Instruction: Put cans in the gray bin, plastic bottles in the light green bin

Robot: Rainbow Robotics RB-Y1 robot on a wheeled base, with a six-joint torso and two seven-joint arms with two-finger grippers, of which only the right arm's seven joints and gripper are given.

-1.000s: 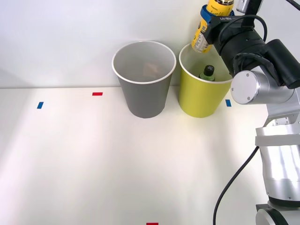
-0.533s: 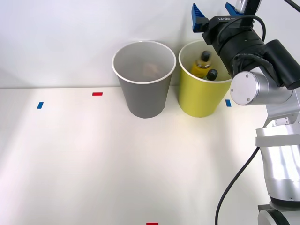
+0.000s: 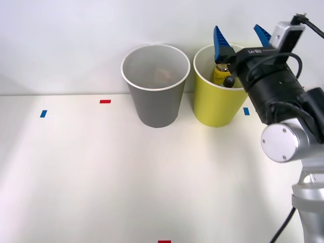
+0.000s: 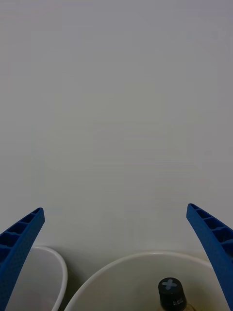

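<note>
Front view: two plastic bottles (image 3: 223, 76) sit inside the light green bin (image 3: 215, 104), beside one gray bin (image 3: 154, 98) on the tabletop (image 3: 126, 177); the right claw (image 3: 241, 39) hangs above, spread and empty.

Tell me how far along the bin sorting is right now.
Nearly done, it seems. Two plastic bottles sit inside the light green bin. The right hand is open and empty above that bin. Something pale lies in the gray bin, though I cannot tell what. No cans or bottles remain on the table.
</note>
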